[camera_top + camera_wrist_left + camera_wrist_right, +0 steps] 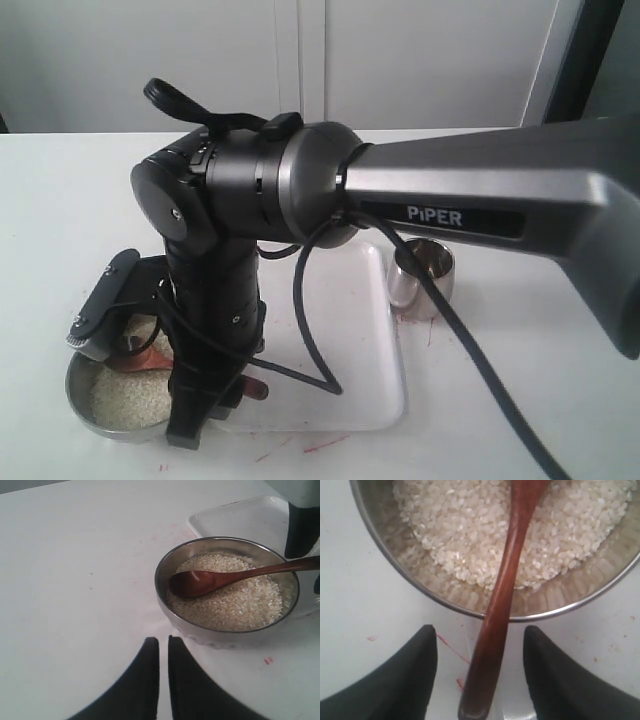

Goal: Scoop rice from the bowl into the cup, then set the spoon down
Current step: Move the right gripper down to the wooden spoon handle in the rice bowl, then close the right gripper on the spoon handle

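Right tool (pixel 480 628) gapes around spoon (pixel 507 580) handle (head on rice (pixel 460 540)).

Bare counter (pixel 75 580) lies open beside the bowl (pixel 215 636); the spoon (pixel 501 595) handle juts over its rim, and the right arm (pixel 250 190) hangs over the tray (pixel 368 340).

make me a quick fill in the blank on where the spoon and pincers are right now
The spoon has its head lying on the rice in the ____.
The right pincer stands ____ on either side of the spoon's handle.
The left pincer is slightly open and holds ____.
Missing: bowl; open; nothing.
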### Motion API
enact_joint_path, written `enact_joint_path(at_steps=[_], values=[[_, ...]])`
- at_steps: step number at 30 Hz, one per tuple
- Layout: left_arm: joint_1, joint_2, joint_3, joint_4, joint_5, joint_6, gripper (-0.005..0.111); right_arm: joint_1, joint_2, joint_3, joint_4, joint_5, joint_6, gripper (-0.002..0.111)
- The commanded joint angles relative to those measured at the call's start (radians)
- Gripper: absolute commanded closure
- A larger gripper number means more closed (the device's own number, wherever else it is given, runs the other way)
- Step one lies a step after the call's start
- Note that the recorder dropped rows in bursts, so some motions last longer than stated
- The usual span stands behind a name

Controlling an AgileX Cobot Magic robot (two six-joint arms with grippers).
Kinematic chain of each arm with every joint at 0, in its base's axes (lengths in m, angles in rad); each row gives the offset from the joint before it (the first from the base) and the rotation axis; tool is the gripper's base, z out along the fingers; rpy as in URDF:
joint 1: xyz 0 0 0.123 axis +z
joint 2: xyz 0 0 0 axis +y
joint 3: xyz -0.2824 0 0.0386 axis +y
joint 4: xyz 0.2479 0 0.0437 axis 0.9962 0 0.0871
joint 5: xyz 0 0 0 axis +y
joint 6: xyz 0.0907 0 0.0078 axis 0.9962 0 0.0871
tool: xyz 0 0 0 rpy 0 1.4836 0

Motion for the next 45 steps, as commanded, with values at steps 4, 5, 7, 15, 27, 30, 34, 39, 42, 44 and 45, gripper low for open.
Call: enact_joint_path(at_steps=[4,5,7,15,27,30,34,39,42,44,45], values=[[-0.005,0.001,-0.003,-0.007,-0.001,-0.002,0.092,0.000,0.002,0.003,-0.003,-0.012,0.022,0.059],[-0.005,0.001,-0.003,-0.007,-0.001,-0.002,0.092,0.000,0.004,0.003,-0.003,-0.012,0.025,0.059],[-0.005,0.001,-0.003,-0.007,-0.001,-0.002,0.092,0.000,0.012,0.003,-0.007,-0.012,0.038,0.059],[-0.005,0.001,-0.003,-0.007,-0.001,-0.002,0.092,0.000,0.037,0.001,-0.044,-0.005,0.119,0.091],[-0.005,0.001,-0.003,-0.007,-0.001,-0.002,0.092,0.034,-0.187,0.001,-0.081,0.137,0.135,0.108],[-0.005,0.001,-0.003,-0.007,-0.001,-0.002,0.092,0.117,-0.274,0.001,-0.156,0.137,0.149,0.108],[-0.005,0.001,-0.003,-0.007,-0.001,-0.002,0.092,0.247,-0.318,0.001,-0.474,0.137,0.365,0.108],[-0.005,0.001,-0.003,-0.007,-0.001,-0.002,0.092,0.325,-0.297,0.039,-0.681,0.137,0.398,0.108],[-0.005,0.001,-0.003,-0.007,-0.001,-0.002,0.092,0.332,-0.273,0.108,-0.768,0.137,0.398,0.108],[-0.005,0.001,-0.003,-0.007,-0.001,-0.002,0.092,0.330,-0.252,0.161,-0.821,0.137,0.398,0.108],[-0.005,0.001,-0.003,-0.007,-0.001,-0.002,0.092,0.330,-0.239,0.187,-0.851,0.137,0.400,0.108]])
